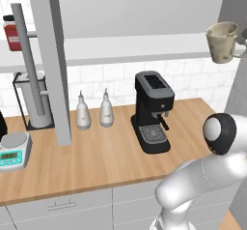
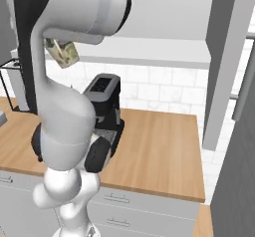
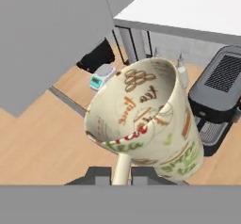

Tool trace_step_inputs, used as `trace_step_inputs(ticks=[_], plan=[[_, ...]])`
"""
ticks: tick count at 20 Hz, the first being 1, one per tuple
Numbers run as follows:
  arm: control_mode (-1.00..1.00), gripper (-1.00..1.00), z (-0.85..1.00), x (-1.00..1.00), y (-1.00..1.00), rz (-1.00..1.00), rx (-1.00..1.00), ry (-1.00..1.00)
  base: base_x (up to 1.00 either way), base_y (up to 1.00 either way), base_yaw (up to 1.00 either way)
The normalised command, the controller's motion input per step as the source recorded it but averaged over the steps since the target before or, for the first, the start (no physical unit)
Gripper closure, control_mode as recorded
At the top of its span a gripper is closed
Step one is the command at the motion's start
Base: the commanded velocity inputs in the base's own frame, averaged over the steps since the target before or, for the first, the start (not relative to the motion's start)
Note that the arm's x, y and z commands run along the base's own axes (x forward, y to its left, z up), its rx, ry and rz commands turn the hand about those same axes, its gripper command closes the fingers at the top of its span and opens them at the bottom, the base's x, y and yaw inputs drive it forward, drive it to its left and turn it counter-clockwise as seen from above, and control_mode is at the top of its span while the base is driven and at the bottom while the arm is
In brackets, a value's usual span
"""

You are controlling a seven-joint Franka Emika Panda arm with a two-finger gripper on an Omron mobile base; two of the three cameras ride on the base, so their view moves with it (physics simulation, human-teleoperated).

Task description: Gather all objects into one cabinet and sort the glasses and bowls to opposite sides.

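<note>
A speckled beige mug with brown and green print lies tilted close in front of the hand camera, its mouth toward the upper left. My gripper is shut on the mug's handle, which runs down between the two fingertips. In the left base view the mug hangs high at the right, level with the cabinet's white shelf board. In the right base view the mug peeks out behind my arm. A dark grey cabinet panel comes down at the left.
On the wooden counter stand a black coffee machine, two white spouted bottles and a small scale. A red jar with a dark lid sits on the shelf at far left. Grey drawers run below.
</note>
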Motion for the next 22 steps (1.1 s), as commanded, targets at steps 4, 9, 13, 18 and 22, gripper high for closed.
trace_step_inputs(ticks=[4, 9, 13, 18, 22], plan=[[-1.0, 1.0, -0.01, 0.88, 0.04, 0.0, 0.56, -0.34, 0.0, 0.0, 0.0], [-1.0, 1.0, -0.33, 0.22, -0.25, 0.0, 0.72, -0.5, 0.0, 0.0, 0.0], [-1.0, 1.0, -0.74, -0.89, -0.35, 0.0, 0.56, -0.51, 0.0, 0.0, 0.0], [-1.0, 1.0, 0.39, -0.87, 0.27, -0.01, 0.21, -0.11, 0.0, 0.0, 0.0], [-1.0, 1.0, 0.34, -0.19, 0.21, 0.0, -0.11, 0.0, 0.0, 0.0, 0.0]])
